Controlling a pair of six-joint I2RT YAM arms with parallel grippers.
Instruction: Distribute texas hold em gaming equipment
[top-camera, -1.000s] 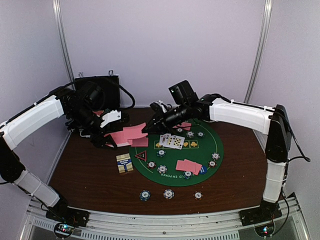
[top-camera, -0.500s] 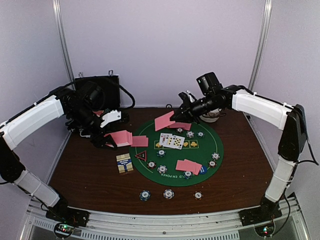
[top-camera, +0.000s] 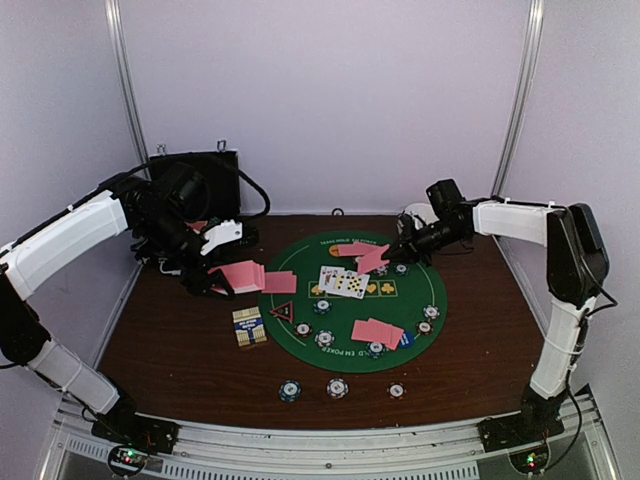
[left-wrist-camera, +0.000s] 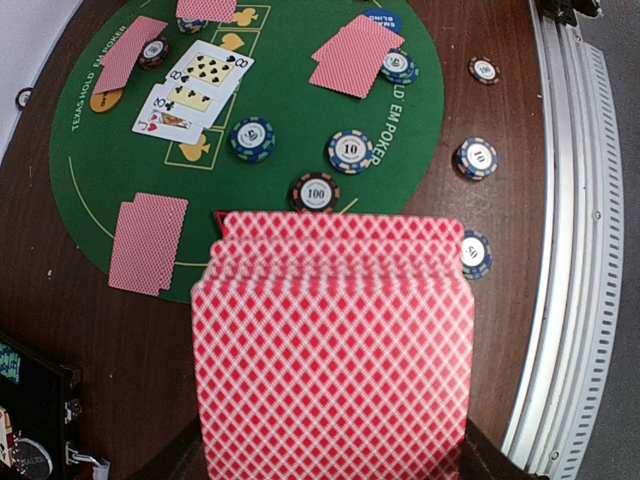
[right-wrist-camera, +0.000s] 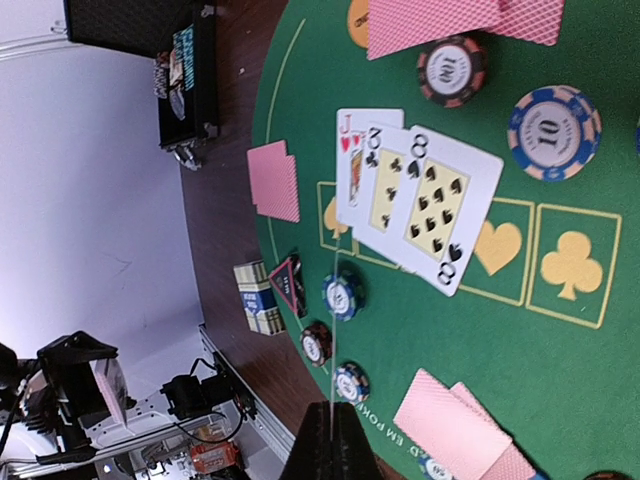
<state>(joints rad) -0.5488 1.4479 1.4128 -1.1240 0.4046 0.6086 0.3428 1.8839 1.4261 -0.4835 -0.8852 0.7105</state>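
Chips (top-camera: 325, 339), three face-up cards (top-camera: 343, 282) and face-down pairs (top-camera: 377, 332) sit on the mat (left-wrist-camera: 285, 95); the left gripper (top-camera: 212, 278) clamps the deck (left-wrist-camera: 333, 350), the right gripper (top-camera: 402, 246) pinches one card (top-camera: 372, 260) near its far edge, so dealing seems unfinished.

Top external view looks down from above and behind both arms; left wrist view, just behind its held card deck (left-wrist-camera: 332, 340), faces the green mat (left-wrist-camera: 290, 60) ahead; right wrist view skims along its held single card (right-wrist-camera: 334, 330); all share the face-up cards (top-camera: 343, 282)

Fanned pink-backed deck (left-wrist-camera: 335, 340); single card (top-camera: 372, 259) tilted near face-up trio (left-wrist-camera: 195, 93); striped chips (left-wrist-camera: 350, 151).
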